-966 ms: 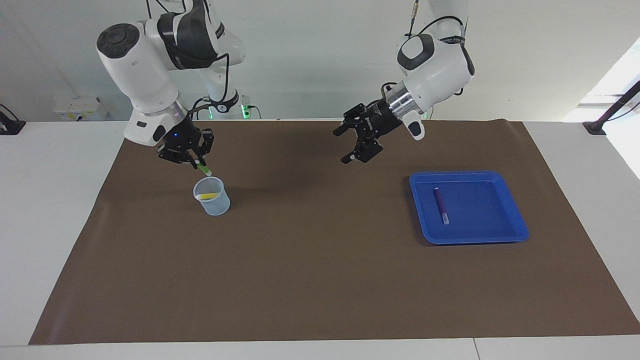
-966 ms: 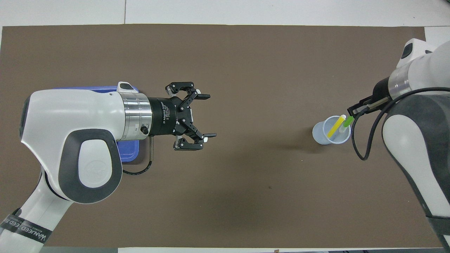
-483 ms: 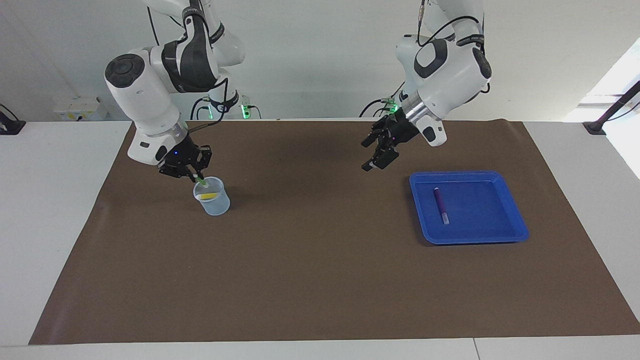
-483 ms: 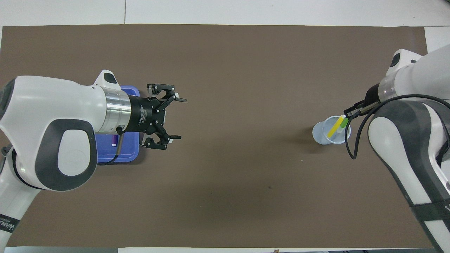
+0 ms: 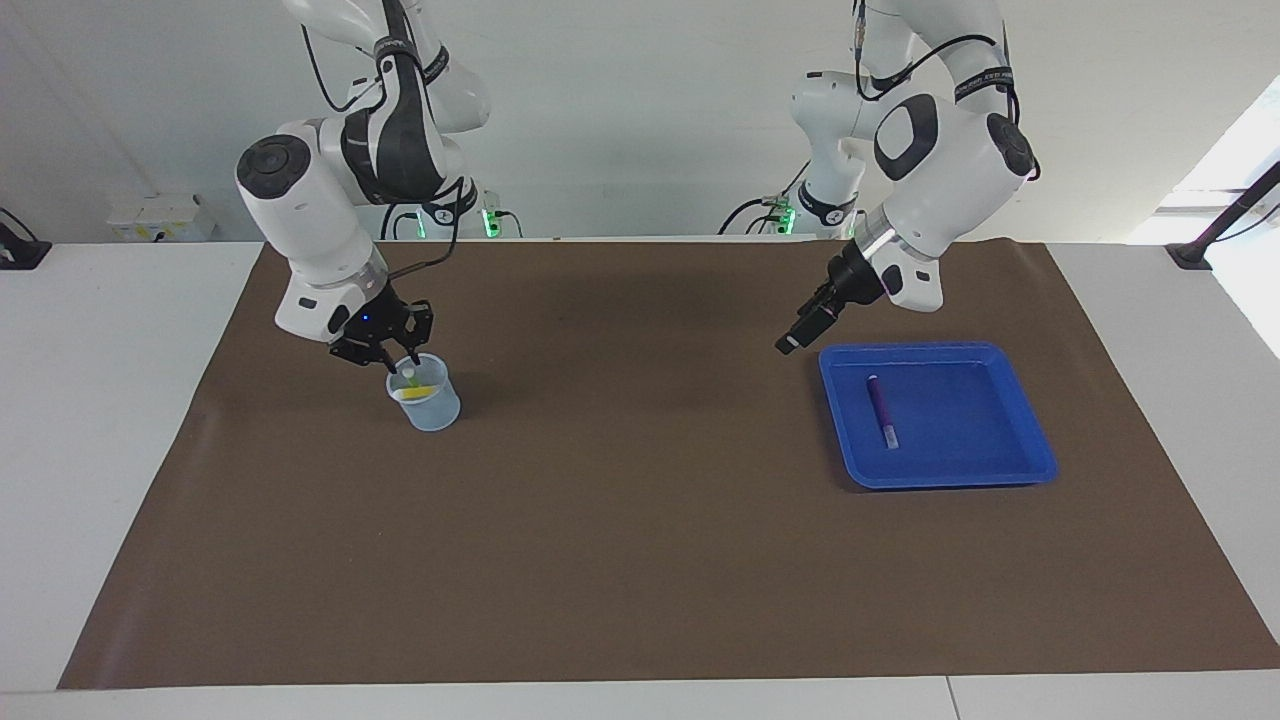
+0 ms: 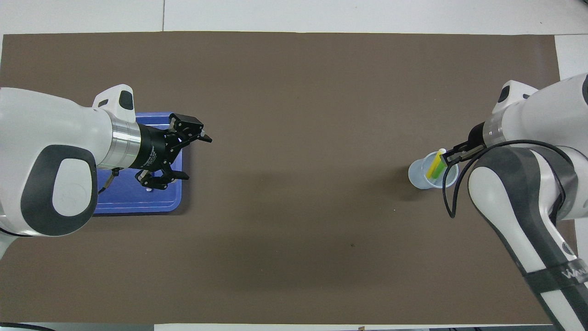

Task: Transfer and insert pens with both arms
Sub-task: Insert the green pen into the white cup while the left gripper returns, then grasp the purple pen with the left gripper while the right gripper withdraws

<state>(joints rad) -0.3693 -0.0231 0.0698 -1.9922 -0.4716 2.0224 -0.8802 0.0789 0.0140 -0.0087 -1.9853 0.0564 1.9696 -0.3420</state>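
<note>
The purple pen [image 5: 881, 410] lies flat in the blue tray [image 5: 1010, 445] toward the left arm's end of the tabletop [image 5: 640, 560], its pale cap at the end farther from the robots. The yellow pen [image 6: 432, 168] leans inside the clear cup [image 5: 437, 410] toward the right arm's end. The green pen [image 6: 440, 165] stands in the same cup beside it, its top at the tips of the right end effector [image 5: 392, 362], which sits at the cup's rim. That end effector is opening to let the green pen go. The left end effector [image 6: 195, 155] hangs over the tray's edge nearest the table's middle, its fingers spread apart and holding nothing. A brown mat [image 5: 640, 600] covers the tabletop. White lettering on the left end effector's black body is too small to read; the right arm's lower black band [image 6: 558, 278] shows the partly cut-off letters "WAN".
</note>
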